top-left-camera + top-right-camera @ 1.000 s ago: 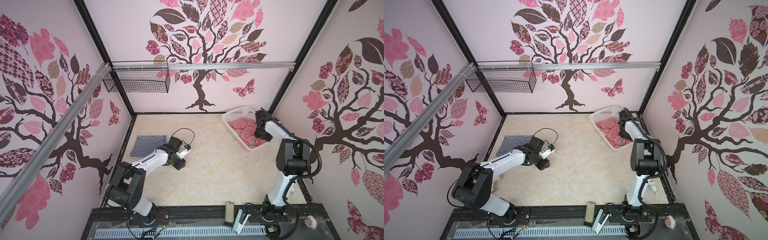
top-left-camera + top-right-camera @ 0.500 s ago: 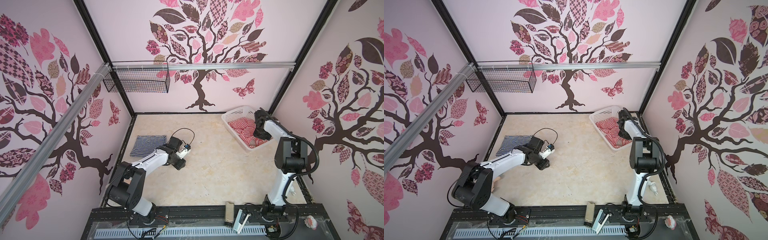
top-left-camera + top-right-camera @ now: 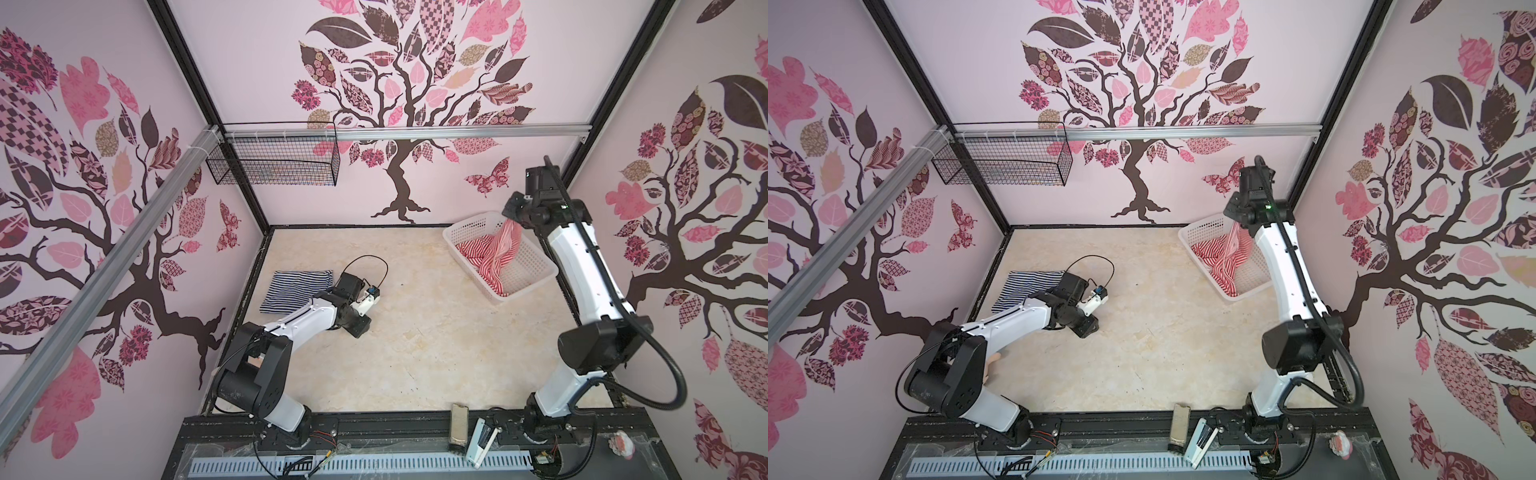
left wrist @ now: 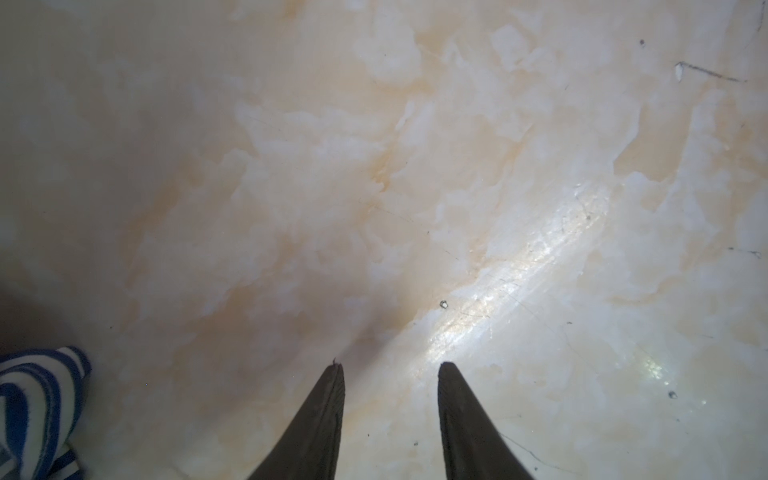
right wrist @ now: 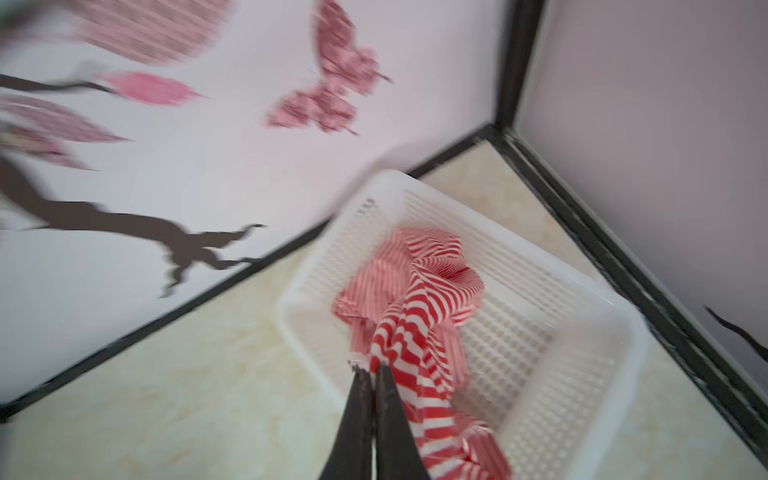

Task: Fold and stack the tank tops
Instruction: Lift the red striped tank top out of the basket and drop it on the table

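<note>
Where the left arm works, the navy-striped tank top (image 3: 297, 291) already lies folded into a flat rectangle on the worktop (image 3: 415, 340), close to the left wall, so I'd count that half of the job as done. Just beside it the left hand (image 4: 391, 368) hovers low over the marble-patterned surface, its jaws parted with nothing between them. A corner of the navy stripes shows at the edge of its wrist view.

Over to the right, near the back corner, sits the white perforated basket (image 3: 469, 218) with the red-striped tank top (image 3: 494, 257) crumpled inside it. One part of the cloth is drawn up in a taut streak above the rim. The right hand (image 5: 374, 370) is clenched on that raised part, its fingers pressed together on the fabric above the basket. The lower folds lie on the basket floor, so this top is only partly out.

By my reckoning the task is about halfway. The red top has yet to be lifted clear, spread flat on the worktop, folded, and set on the navy one.
</note>
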You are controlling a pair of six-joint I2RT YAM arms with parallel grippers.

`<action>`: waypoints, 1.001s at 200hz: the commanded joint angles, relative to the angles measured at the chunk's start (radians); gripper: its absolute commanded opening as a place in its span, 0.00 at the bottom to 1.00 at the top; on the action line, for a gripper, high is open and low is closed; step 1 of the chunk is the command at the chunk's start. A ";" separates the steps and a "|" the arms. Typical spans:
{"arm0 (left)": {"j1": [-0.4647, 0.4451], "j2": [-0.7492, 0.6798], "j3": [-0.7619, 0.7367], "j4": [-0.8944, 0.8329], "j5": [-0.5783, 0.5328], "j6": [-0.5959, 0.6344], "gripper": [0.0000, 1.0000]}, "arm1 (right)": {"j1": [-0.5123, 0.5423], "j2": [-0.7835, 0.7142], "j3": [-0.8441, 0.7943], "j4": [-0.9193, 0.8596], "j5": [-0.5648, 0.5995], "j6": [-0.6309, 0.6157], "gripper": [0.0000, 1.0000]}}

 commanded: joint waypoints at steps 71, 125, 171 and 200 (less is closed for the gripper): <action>0.085 -0.013 -0.011 0.048 0.006 -0.048 0.42 | 0.094 -0.447 -0.294 0.608 -0.733 0.321 0.00; 0.088 0.024 -0.001 0.029 0.032 -0.041 0.42 | 0.156 -0.472 -0.640 0.706 -0.778 0.415 0.00; 0.087 0.043 0.002 0.020 0.036 -0.036 0.42 | 0.157 -0.318 -0.828 0.594 -0.611 0.281 0.00; 0.087 0.043 0.001 0.012 0.032 -0.036 0.42 | 0.156 -0.111 -0.844 0.624 -0.529 0.240 0.00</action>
